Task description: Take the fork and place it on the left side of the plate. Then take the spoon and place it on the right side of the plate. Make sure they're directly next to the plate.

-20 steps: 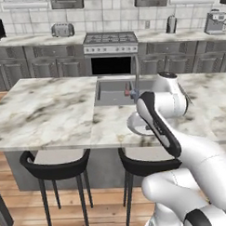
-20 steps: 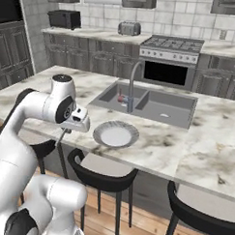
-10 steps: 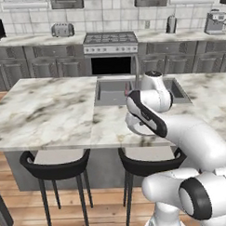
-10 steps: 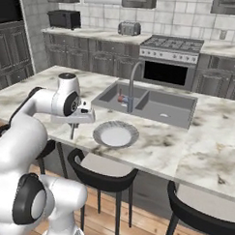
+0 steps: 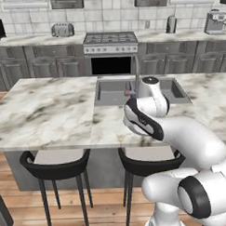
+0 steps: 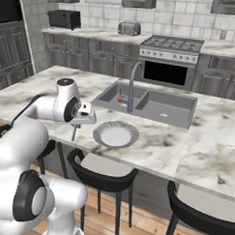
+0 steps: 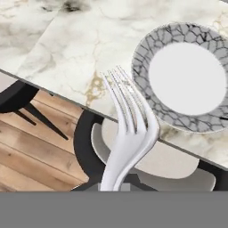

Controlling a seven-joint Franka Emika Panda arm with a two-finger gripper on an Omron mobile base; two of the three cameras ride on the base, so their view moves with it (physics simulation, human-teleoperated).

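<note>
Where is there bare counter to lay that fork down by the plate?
Bare marble lies left of the plate, between its rim and the counter's front edge, under the held fork. Behind the plate, the sink and faucet crowd in.

Even, soft, shadowless rendered light

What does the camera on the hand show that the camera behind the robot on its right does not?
The hand view alone shows the fork close up, its prongs spread over the counter edge beside the plate, and the plate's cracked, veined rim pattern. The right base view alone shows the white arm, the sink with its faucet, the stove and the toaster behind. Both show the round plate, the marble counter and a black stool below its edge.
</note>
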